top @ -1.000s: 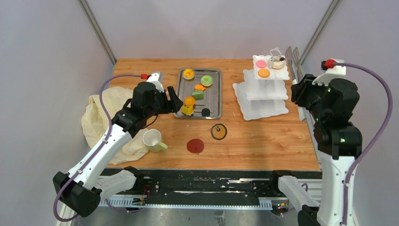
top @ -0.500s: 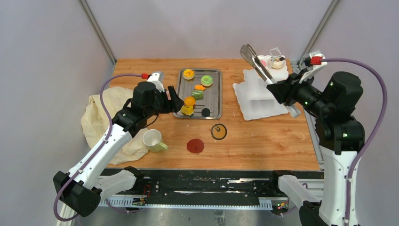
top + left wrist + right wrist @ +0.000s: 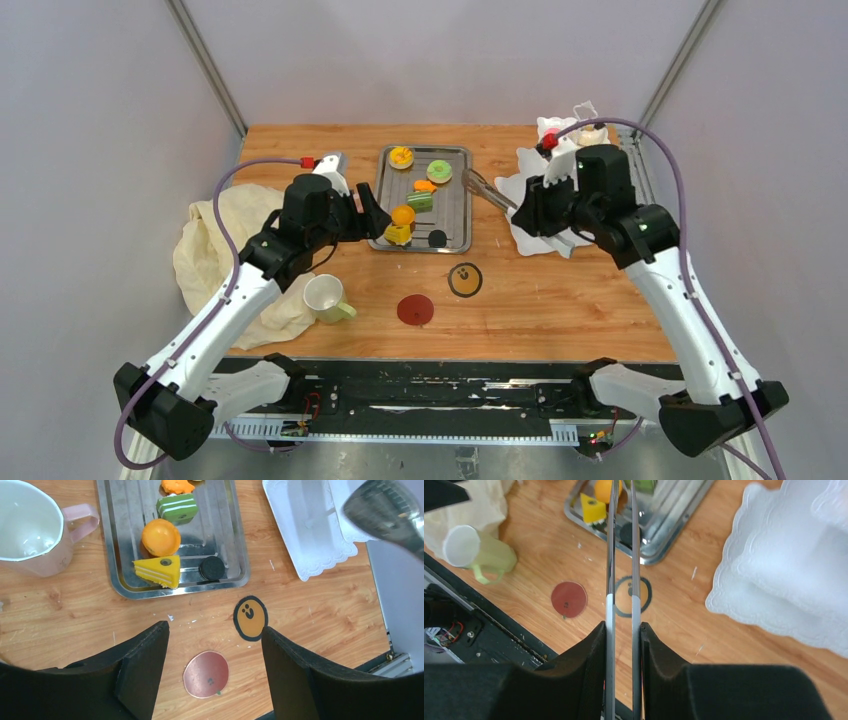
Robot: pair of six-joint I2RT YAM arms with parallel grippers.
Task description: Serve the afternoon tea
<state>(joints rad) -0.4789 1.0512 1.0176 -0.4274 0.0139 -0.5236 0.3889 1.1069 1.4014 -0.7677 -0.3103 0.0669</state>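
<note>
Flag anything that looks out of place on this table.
The cream cloth hangs crumpled over the left edge of the table, beside the green mug. Nothing else looks spilled or broken.

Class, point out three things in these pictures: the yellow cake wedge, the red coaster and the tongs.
cake wedge [image 3: 155, 571]: left wrist view, the middle of the wedge.
red coaster [image 3: 206, 674]: left wrist view, its centre.
tongs [image 3: 609, 612]: right wrist view, on one metal blade.
</note>
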